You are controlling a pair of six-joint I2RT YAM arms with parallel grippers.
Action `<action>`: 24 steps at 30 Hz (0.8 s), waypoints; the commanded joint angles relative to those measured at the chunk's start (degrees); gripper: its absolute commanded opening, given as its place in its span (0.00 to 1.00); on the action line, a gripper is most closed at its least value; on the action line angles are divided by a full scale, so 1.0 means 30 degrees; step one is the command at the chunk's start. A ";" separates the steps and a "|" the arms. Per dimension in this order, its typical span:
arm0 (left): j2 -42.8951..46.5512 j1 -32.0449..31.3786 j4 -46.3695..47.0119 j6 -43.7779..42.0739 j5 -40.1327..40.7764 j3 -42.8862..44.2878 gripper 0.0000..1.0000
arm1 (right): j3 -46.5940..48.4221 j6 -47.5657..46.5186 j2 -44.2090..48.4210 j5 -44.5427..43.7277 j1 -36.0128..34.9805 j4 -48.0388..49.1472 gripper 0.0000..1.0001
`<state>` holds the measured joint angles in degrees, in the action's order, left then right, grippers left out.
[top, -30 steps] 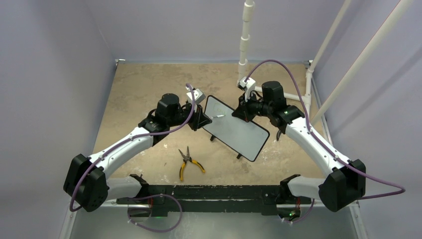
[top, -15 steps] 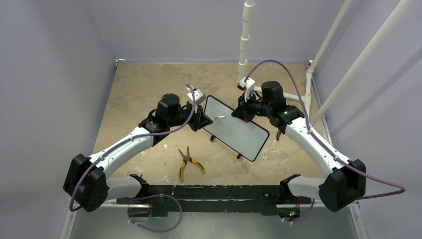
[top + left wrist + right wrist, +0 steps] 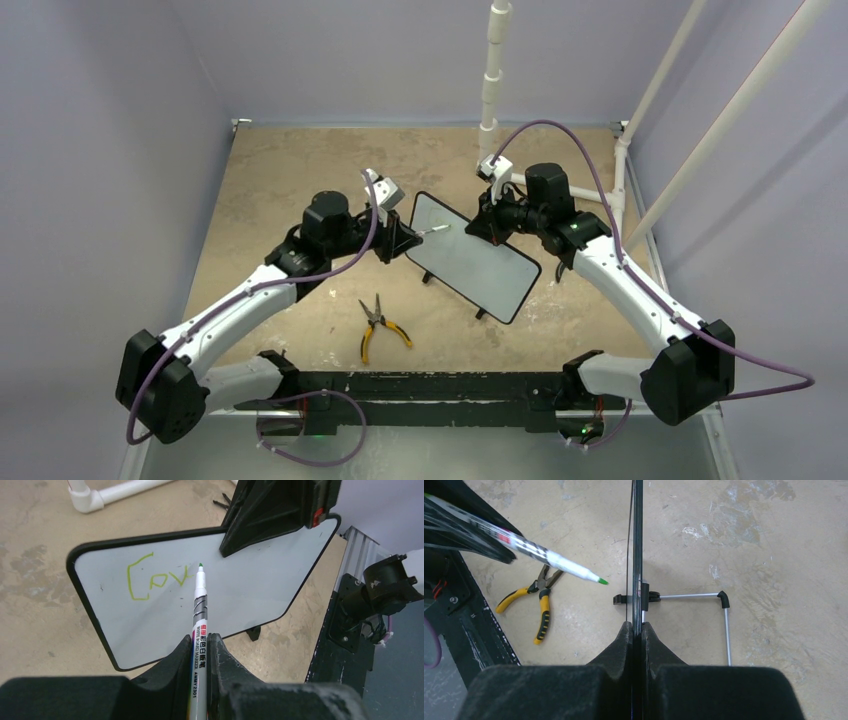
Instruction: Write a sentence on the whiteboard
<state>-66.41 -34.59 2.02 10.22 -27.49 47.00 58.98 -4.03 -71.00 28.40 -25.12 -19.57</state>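
The left gripper is closed narrow on a white-barrelled, green-tipped marker pen; the pen projects straight ahead of its fingers, tip just short of the board face (a gap shows in the right wrist view). The small white-grey rectangular whiteboard, thin black frame, stands on its feet on the tan mottled table, directly ahead of that gripper; the right gripper is clamped tight on its edge. The green handwritten sentence, a few letters only, lies just left of the pen tip; yellow-handled pliers lie left of the right gripper.

Grn scrawl, wht board
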 commanded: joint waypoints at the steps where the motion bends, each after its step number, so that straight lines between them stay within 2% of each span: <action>1: 0.1495 -0.0041 0.0490 0.0499 0.0539 -0.0126 0.00 | 0.0027 0.0026 0.0105 -0.0093 -0.0202 -0.0172 0.00; 10: 0.1226 -0.0129 -0.0486 -0.0541 0.0390 -0.0059 0.00 | 0.0027 -0.0032 0.0054 -0.0056 -0.0209 -0.0073 0.00; 19: 0.0654 -0.1962 -0.0338 -0.0477 0.1895 -0.0042 0.00 | -0.0086 -0.0004 0.0491 -0.0209 -0.0209 0.0076 0.00; 24: 0.0234 -0.2211 -0.0001 -0.0276 0.1983 0.0203 0.00 | -0.0061 -0.0003 0.0550 -0.0210 -0.0207 0.0106 0.00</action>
<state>-64.90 -40.95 -0.30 9.45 -23.05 46.96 58.98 -4.03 -70.85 28.03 -25.34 -19.57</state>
